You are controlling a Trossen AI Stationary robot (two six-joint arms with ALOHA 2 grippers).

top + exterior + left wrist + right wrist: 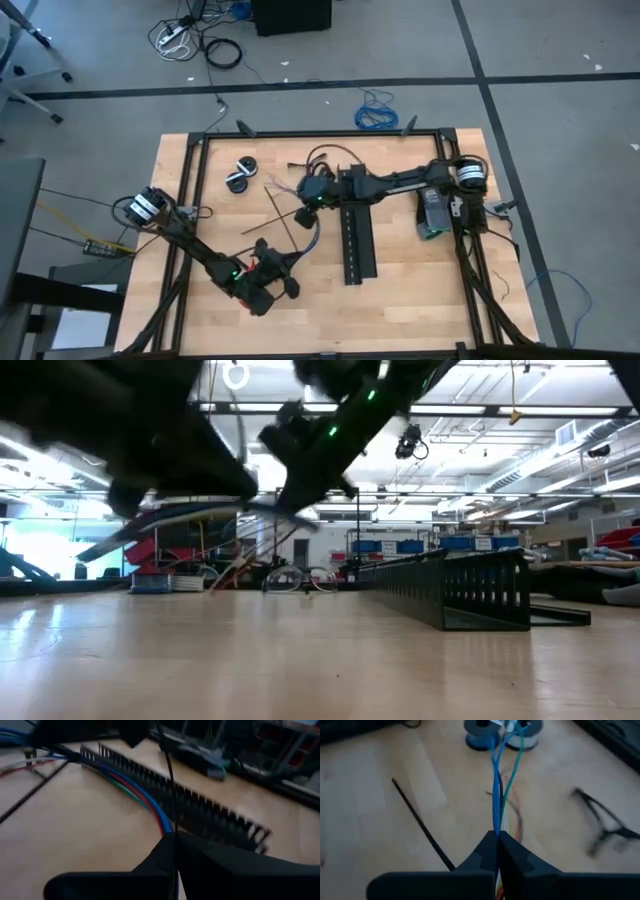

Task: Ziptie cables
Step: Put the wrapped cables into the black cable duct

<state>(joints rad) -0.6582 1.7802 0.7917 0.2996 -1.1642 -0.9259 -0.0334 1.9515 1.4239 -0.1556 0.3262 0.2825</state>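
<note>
While the right pincer [497,836] was clamped on the cables [496,795], the left pincer [172,837] was clamped on them too [169,775]. Cables ran ahead of the right pincer. Gathering appeared underway; next, loop the ziptie around them.

The table [400,300] is pale wood, smooth with a soft sheen; the slotted strip [356,240] is matt black plastic; the cables [496,805] have smooth, glossy coloured plastic coating; the ziptie [422,825] is thin black plastic.

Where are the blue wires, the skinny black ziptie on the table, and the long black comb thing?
cables [496,795], right wrist view, on the blue strand.
ziptie [420,825], right wrist view, mid-strip.
slotted black duct [357,235], high view, its middle.
</note>
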